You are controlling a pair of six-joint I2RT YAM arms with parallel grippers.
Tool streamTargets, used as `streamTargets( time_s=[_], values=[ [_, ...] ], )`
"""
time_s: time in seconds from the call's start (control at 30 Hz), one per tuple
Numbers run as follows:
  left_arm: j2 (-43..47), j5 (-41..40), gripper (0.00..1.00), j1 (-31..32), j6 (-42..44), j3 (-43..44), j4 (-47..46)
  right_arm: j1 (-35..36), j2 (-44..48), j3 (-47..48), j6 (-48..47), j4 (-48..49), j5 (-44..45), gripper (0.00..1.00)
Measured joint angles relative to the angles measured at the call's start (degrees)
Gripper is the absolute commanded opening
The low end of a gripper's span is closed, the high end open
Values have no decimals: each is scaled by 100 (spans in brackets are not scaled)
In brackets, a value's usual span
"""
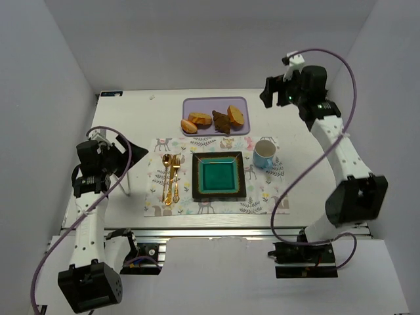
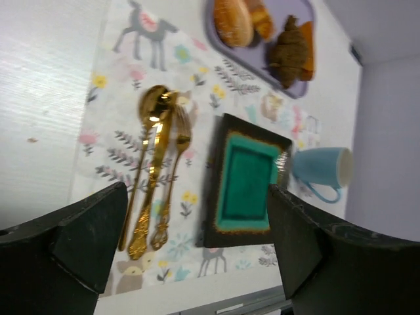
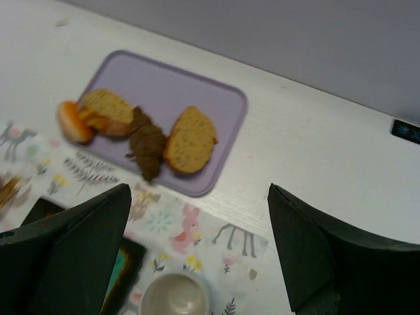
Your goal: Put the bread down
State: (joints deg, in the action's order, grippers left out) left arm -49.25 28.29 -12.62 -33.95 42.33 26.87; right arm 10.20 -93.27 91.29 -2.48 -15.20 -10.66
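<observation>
Bread (image 3: 146, 141): dark, rough-crusted, croissant-shaped, lying on lilac tray (image 3: 197, 85), touched on both long sides by orange-golden slices (image 3: 190, 139), ahead of right end effector (image 3: 197, 190) and a little left of its centre line. Right end effector released, jaws wide, nothing between them, well apart from bread. Left end effector (image 2: 197, 190) likewise released and empty, bread far ahead and to its right.

Step in hand, by judgement: approach for pickup. Best done by centring over bread, turning jaws across its narrow width near end jutting toward end effector, where slices leave room. Then closing gently on likely crumbly crust and lifting straight up.

Probable target: square teal plate (image 1: 196, 177), back toward arm's base from right end effector.

No brand, label or readable writing; only animals and flowers printed on placemat (image 1: 154, 197).
</observation>
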Motion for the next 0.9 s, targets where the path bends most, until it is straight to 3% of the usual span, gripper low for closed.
streamTargets(
  time_s=[0.07, 0.1, 0.13, 0.17, 0.2, 0.23, 0.27, 0.33, 0.4, 0.53, 0.9],
  values=[
    [-199, -291, 83, 0, 144, 149, 247, 0, 551, -634, -319, 168, -549, 87],
    [-273, -450, 52, 0, 212, 210, 367, -9, 789, -951, -732, 179, -951, 72],
    [-350, -612, 35, 0, 275, 271, 503, -26, 962, -1213, -1126, 140, -1364, 57],
    [-420, -782, 20, 0, 378, 326, 629, -37, 1060, -1397, -1453, 94, -1711, 36],
    [-479, -933, 4, 0, 424, 372, 734, -46, 1115, -1541, -1744, 35, -2055, 4],
    [-549, -1145, 3, 0, 535, 428, 876, -50, 1121, -1652, -1943, -37, -2426, 0],
    [-610, -1292, 5, 0, 581, 472, 975, -48, 1113, -1711, -2065, -94, -2686, 0],
    [-763, -1696, 41, 0, 752, 564, 1193, -46, 1069, -1766, -2168, -221, -3121, 40],
    [-953, -2046, 72, 0, 826, 643, 1423, -44, 1019, -1757, -2284, -330, -3477, 69],
    [-1473, -2555, 88, 0, 988, 848, 1768, -33, 925, -1731, -2382, -507, -3851, 78],
    [-3598, -3220, 90, 0, 1814, 1587, 2059, -33, 887, -1998, -1980, -387, -3960, 81]
  ],
)
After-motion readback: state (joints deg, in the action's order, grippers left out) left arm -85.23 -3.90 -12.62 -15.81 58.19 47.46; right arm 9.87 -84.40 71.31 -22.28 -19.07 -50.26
